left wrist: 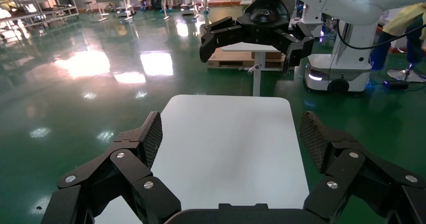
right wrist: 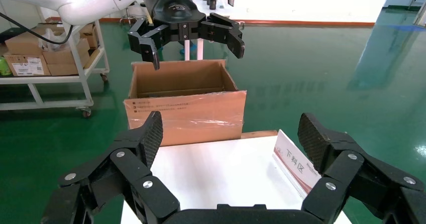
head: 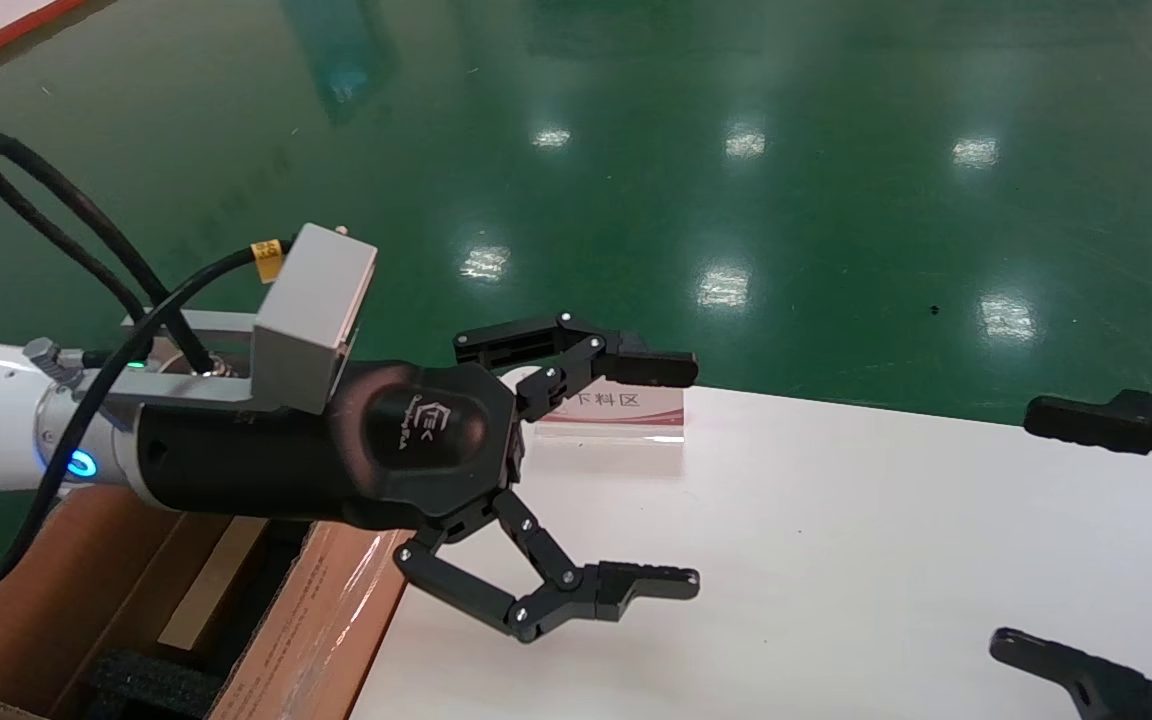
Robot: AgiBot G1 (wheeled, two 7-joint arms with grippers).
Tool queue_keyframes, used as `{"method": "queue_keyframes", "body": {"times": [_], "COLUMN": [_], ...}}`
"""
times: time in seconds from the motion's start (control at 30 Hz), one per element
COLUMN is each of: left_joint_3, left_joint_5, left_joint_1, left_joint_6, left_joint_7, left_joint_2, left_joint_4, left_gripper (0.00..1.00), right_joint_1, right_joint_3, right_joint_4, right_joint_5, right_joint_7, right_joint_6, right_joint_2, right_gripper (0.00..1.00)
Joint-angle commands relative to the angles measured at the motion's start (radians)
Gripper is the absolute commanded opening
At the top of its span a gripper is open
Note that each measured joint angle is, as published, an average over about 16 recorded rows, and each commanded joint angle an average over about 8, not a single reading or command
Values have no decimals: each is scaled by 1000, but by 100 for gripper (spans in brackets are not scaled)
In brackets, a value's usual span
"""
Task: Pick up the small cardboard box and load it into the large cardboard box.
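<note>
- Left gripper (head: pixel 671 475) hangs spread and empty beside the large cardboard box (head: pixel 321 610), corrugated brown with glossy tape.
- Right gripper (head: pixel 1036 530) hangs spread, empty.
- Smooth white table (head: pixel 836 540); shiny green floor (head: pixel 736 150).

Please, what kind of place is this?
Probably a factory or warehouse hall: a glossy green floor, a wheeled white metal trolley stacked with brown cartons, and a white-and-red sign card on the white table beside the large cardboard box.

floor (head: pixel 736 120): glossy green, lamp glare | white table (head: pixel 836 560) | wheeled shelf cart (right wrist: pixel 55 91)
</note>
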Motion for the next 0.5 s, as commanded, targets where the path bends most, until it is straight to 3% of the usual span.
{"method": "queue_keyframes", "body": {"times": [0.03, 0.5], "left_joint_3": [2, 6], "left_joint_5": [0, 1], "left_joint_1": [-1, -5], "left_joint_6": [-1, -2], "left_joint_7": [0, -1], "left_joint_2": [0, -1], "left_joint_4": [0, 0], "left_gripper": [100, 100], "right_joint_1": [0, 0], "right_joint_3": [0, 0], "right_joint_4": [0, 0], "right_joint_5": [0, 0], "right_joint_7": [0, 0], "right_joint_6": [0, 0], "right_joint_2": [0, 0], "right_gripper": [100, 100]}}
